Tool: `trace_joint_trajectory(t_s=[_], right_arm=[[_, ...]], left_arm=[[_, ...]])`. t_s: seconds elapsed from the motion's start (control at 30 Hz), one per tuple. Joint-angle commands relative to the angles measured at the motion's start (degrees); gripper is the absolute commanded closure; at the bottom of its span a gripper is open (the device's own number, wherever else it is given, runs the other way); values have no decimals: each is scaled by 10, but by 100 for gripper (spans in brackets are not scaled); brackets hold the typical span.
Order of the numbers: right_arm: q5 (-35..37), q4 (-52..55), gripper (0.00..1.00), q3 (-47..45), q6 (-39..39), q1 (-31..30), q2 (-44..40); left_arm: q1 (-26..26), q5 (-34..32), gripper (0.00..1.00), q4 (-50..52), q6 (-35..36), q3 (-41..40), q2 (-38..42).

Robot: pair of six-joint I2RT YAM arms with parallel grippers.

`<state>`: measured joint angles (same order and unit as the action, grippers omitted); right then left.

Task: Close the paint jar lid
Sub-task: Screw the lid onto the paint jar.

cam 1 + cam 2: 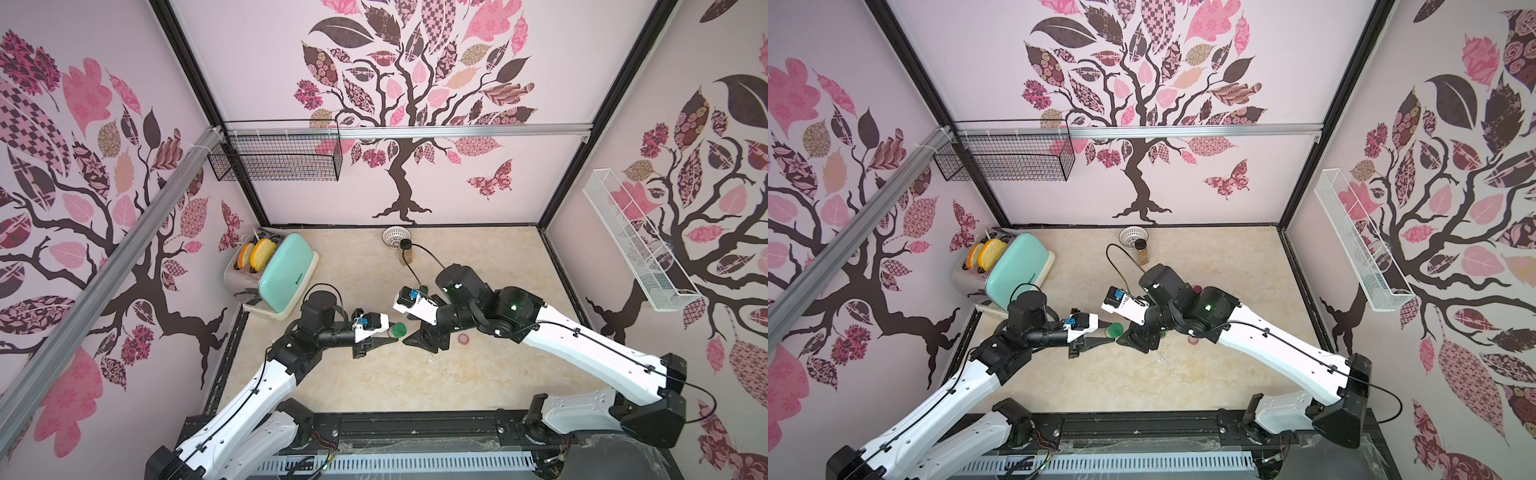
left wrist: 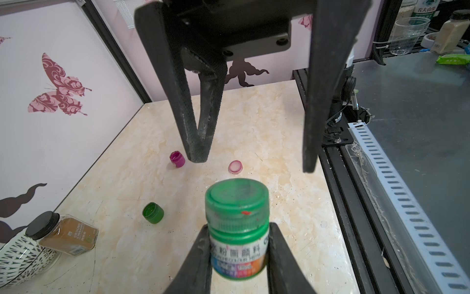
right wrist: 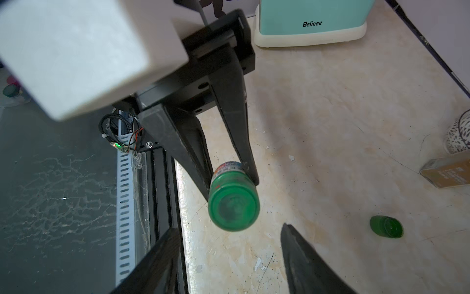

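Tabletop (image 1: pixel 478 374): "Belinee" box (image 3: pixel 312 20), "Ground Cinnamon" btl (image 2: pixel 68 235), paint jar (image 2: pixel 237 229)

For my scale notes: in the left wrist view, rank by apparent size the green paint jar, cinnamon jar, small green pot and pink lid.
1. green paint jar, though nearest the camera
2. cinnamon jar
3. small green pot
4. pink lid, farther off, so real size unsure
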<state>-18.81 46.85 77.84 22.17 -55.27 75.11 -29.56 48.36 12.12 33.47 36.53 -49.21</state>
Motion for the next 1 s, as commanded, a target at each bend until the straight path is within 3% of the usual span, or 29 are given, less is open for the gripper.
trace_joint_trajectory(t_s=[0.0, 0.33, 0.97], right_arm=[[-21, -2, 36, 34, 22, 0, 10], [1, -7, 41, 49, 28, -12, 34], [13, 26, 40, 64, 52, -16, 20]], left_arm=[[-1, 11, 79, 1, 6, 6, 3], [-1, 10, 79, 1, 5, 6, 4], [-1, 9, 79, 0, 8, 6, 9]])
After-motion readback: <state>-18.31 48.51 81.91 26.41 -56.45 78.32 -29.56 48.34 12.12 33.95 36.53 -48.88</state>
